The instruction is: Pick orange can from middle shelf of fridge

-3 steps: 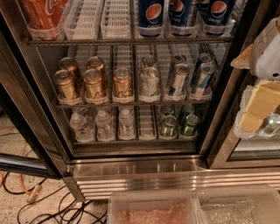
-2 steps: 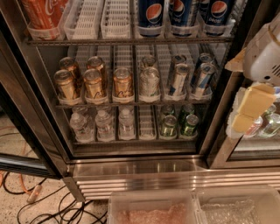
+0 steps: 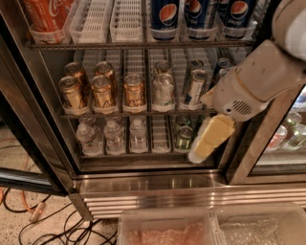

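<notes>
Several copper-orange cans stand at the left of the middle shelf (image 3: 138,114) of the fridge (image 3: 33,119); the front ones are at left (image 3: 71,94), centre (image 3: 103,92) and right (image 3: 134,91), with others behind. A silver-white can (image 3: 163,90) and slim blue-and-silver cans (image 3: 195,86) stand to their right. My gripper (image 3: 204,146), pale yellow at its end, hangs from the white arm (image 3: 258,81) in front of the fridge's lower right. It is right of and below the orange cans, apart from them, and hides part of the shelves.
Pepsi bottles (image 3: 165,14), a Coca-Cola bottle (image 3: 48,16) and white lane trays (image 3: 126,19) fill the top shelf. Small water bottles (image 3: 114,136) and green cans (image 3: 183,136) sit below. Ribbed steel base (image 3: 153,194), floor cables (image 3: 43,225), plastic bins (image 3: 167,227), and a neighbouring cooler (image 3: 287,136) surround it.
The arm and gripper have swung left and down from the right edge to in front of the fridge's right side. The cans have not moved.
</notes>
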`<act>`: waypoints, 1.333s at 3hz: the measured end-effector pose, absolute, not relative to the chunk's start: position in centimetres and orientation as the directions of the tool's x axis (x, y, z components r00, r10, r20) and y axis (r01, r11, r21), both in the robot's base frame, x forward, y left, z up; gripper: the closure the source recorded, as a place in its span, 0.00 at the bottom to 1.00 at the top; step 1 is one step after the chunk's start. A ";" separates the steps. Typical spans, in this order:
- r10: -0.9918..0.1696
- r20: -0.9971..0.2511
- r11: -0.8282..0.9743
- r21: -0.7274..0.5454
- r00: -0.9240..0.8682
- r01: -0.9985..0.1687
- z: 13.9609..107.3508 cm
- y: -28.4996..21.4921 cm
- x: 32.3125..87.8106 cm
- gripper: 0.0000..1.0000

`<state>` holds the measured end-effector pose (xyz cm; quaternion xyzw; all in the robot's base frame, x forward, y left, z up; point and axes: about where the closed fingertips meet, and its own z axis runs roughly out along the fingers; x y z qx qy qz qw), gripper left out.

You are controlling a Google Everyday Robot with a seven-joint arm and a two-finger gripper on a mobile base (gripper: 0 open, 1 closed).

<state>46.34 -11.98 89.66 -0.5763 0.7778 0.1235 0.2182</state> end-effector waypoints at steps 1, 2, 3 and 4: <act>-0.775 -0.577 0.320 -0.005 -0.259 -0.947 86.8 -8.2 46.8 0.00; -0.678 -0.675 0.371 0.028 -0.291 -0.928 83.2 -4.2 47.6 0.00; -0.676 -0.678 0.375 0.023 -0.290 -0.927 83.2 -4.2 47.8 0.00; -0.658 -0.688 0.387 0.036 -0.304 -0.921 82.8 -3.9 47.7 0.00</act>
